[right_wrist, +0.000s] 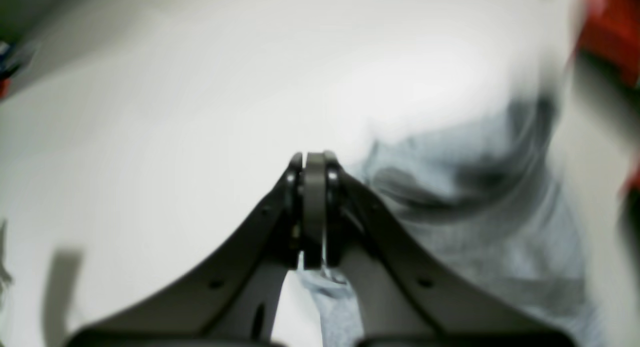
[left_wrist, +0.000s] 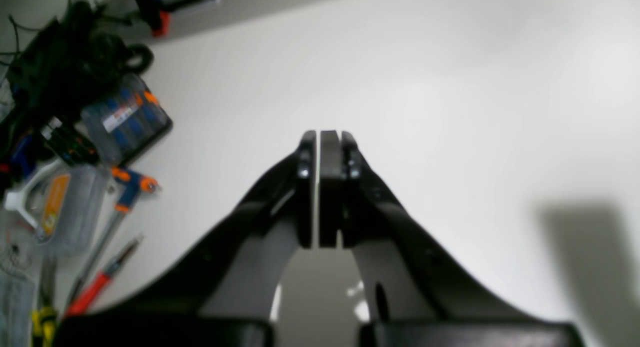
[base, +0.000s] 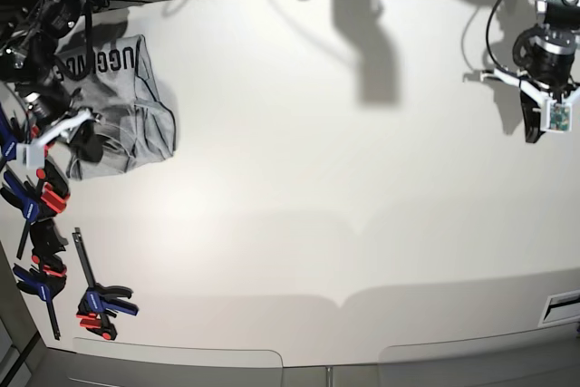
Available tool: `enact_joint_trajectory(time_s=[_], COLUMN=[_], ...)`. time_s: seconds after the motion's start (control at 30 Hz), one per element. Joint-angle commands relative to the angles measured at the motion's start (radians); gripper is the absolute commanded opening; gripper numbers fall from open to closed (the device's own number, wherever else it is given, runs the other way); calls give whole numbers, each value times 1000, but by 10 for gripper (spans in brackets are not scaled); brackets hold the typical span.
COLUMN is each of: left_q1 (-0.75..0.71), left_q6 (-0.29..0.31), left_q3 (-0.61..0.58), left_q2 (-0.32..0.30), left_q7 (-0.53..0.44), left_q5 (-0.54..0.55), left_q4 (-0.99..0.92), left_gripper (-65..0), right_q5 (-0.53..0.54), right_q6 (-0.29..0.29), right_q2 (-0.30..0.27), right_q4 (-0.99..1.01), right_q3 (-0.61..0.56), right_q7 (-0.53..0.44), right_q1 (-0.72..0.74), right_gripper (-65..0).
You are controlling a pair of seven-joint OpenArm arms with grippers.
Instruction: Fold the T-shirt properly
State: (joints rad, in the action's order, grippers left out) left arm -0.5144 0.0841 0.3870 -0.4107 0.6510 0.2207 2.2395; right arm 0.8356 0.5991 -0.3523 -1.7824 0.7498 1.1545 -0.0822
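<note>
At the far left edge of the white bench (base: 326, 178), the T-shirt (base: 122, 115) lay in a folded bundle, grey, with black block lettering showing along its far side. The right gripper (right_wrist: 314, 159) hung over the near left part of that bundle; its jaws were pressed together, and in the right wrist view grey cloth showed just beneath them, though blur left it unclear whether any cloth was pinched. Down the left edge of the bench, near of the shirt, sat several clamps (base: 100, 301) with red and blue handles.

From the shirt rightward the bench ran bare and wide across its whole middle, broken only by arm shadows at the far side and a soft shadow band along the near edge.

At the far right, the left gripper (left_wrist: 322, 137) hovered above bare bench, well apart from the shirt, its jaws brought together on nothing. In its wrist view a clutter of tools (left_wrist: 95, 267) and plastic cases (left_wrist: 125, 117) crowded one bench edge.
</note>
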Motion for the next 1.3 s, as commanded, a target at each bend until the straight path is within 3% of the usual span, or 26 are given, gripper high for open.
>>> enact_joint_trajectory(time_s=[0.0, 0.17, 0.3, 0.47, 0.57, 0.6, 0.73, 0.83, 0.93, 1.03, 1.13, 1.27], left_q1=[-31, -204, -368, -580, -706, -746, -795, -795, -739, -591, -423, -209], left_q6=[-5, -5, -5, -5, 0, 26, 172, 269, 360, 385, 384, 384], left_q3=[7, 7, 7, 6, 5, 5, 5, 3, -10, -61, -144, -269], left_q2=[-10, -10, -3, -3, -3, -3, -3, -3, -3, -2, -1, 35], left_q7=[-15, 45, 108, 208, 283, 283, 162, 23, -109, -162, -238, -431], left_q5=[-3, -13, 0, 11, 82, 104, 208, 298, 351, 357, 357, 343], left_q4=[26, 94, 117, 117, 92, 59, -148, -367, -596, -824, -1055, -1316], left_gripper=[-650, -650, -650, -650, -650, -650, -650, -650, -650, -650, -650, -650], right_q5=[18, 65, 122, 118, 118, 119, 105, 6, -116, -212, -321, -387], right_q6=[25, 32, 32, 31, 29, 30, 30, 30, 29, 12, -73, -270], right_q2=[6, 58, 104, 108, 108, 108, 109, 108, 83, 14, -44, -59], right_q4=[-58, -272, -358, -362, -362, -360, -329, -252, -104, 134, 429, 840], right_q3=[15, 51, 56, 55, 54, 54, 32, -18, -129, -307, -510, -752], right_q7=[6, 13, 75, 134, 131, 124, 58, -83, -202, -291, -451, -698], right_q1=[-22, -253, -455, -666, -804, -850, -1012, -1068, -1048, -975, -843, -594], right_gripper=[-650, -650, -650, -650, -650, -650, -650, -650, -650, -650, -650, -650])
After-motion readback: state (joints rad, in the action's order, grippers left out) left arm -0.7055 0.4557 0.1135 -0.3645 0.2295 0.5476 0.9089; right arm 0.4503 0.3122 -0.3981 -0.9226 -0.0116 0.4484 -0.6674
